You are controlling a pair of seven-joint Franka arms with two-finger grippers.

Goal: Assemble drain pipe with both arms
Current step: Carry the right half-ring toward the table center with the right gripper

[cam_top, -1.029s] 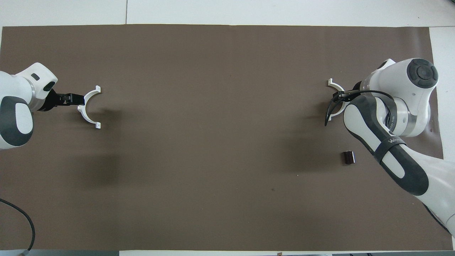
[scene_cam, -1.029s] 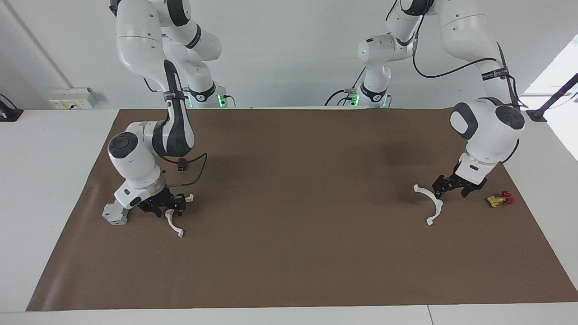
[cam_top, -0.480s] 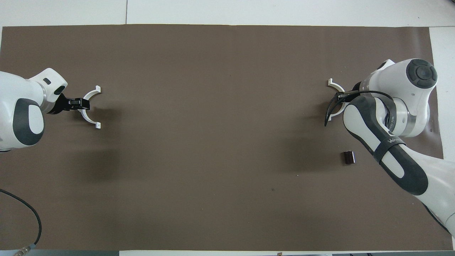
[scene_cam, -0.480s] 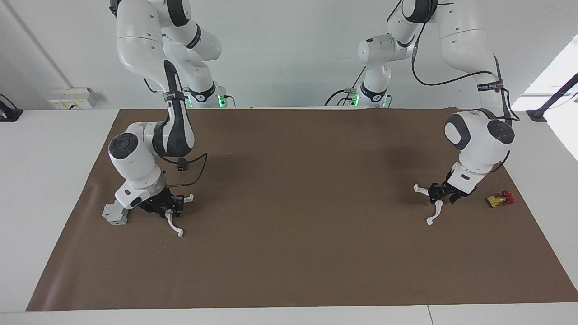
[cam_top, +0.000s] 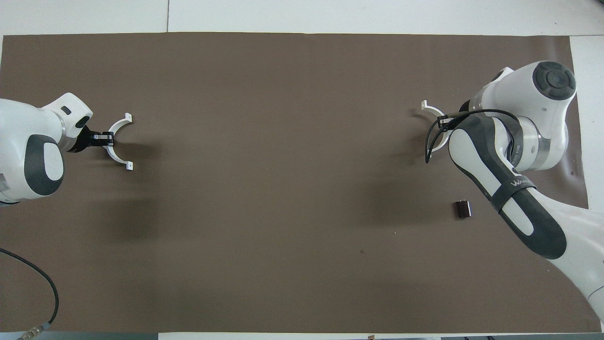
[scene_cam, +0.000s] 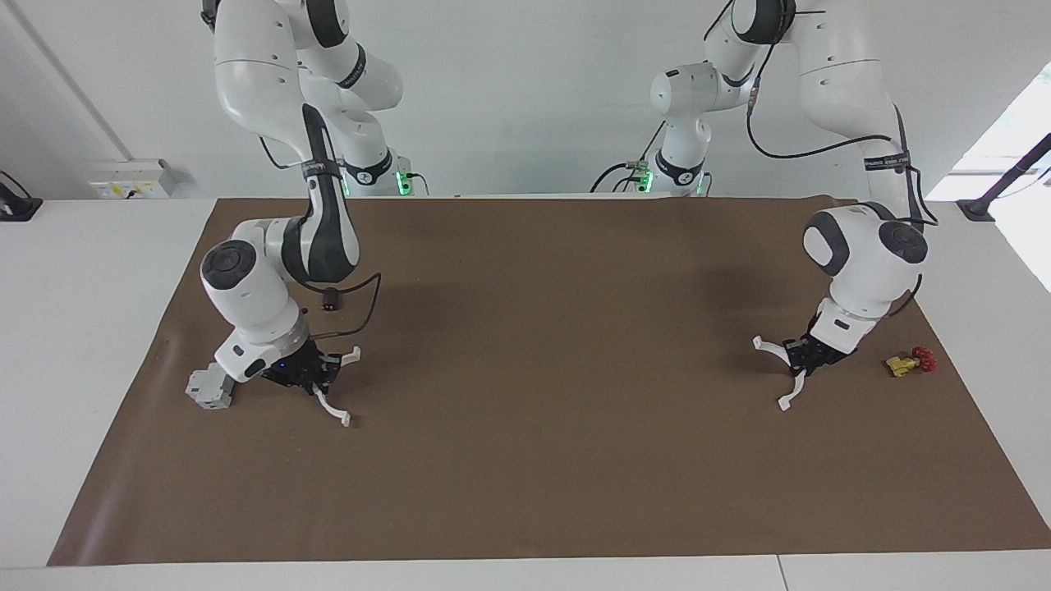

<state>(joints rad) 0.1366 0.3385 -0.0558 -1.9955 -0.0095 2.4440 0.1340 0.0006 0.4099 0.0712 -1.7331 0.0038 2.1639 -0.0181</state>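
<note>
Here, you have both arms down at the two ends of the brown mat (scene_cam: pixel 525 460), each one clamped on its own half of the drain pipe. Your left gripper (scene_cam: pixel 803 355) is closed on the middle of the left-hand half-ring (scene_cam: pixel 786 373), a thin white arc with a small tab at each tip. That piece sits near the mat's short edge at the left arm's end, about midway between the two long edges — in the overhead view its arc (cam_top: pixel 114 145) bows toward the gripper (cam_top: pixel 103 138) and its open side faces the mat's centre. Just beside it, closer to that short edge, lies a small yellow and red part (scene_cam: pixel 909 361), apart from both the arc and the fingers.

Your right gripper (scene_cam: pixel 314 376) is shut on the other half-ring (scene_cam: pixel 337 400) near the short edge at the right arm's end. From overhead much of that arc (cam_top: pixel 430 109) shows, and the gripper's fingertips too; the arm and its cable cover the rest. Whether either arc is lifted off the mat or resting on it you cannot tell.

A grey blocky part (scene_cam: pixel 209 388) sits next to the right wrist, at that same short edge. A small dark cylinder (cam_top: pixel 463 209) lies nearer to the robots than the right-hand arc — well apart from it.
</note>
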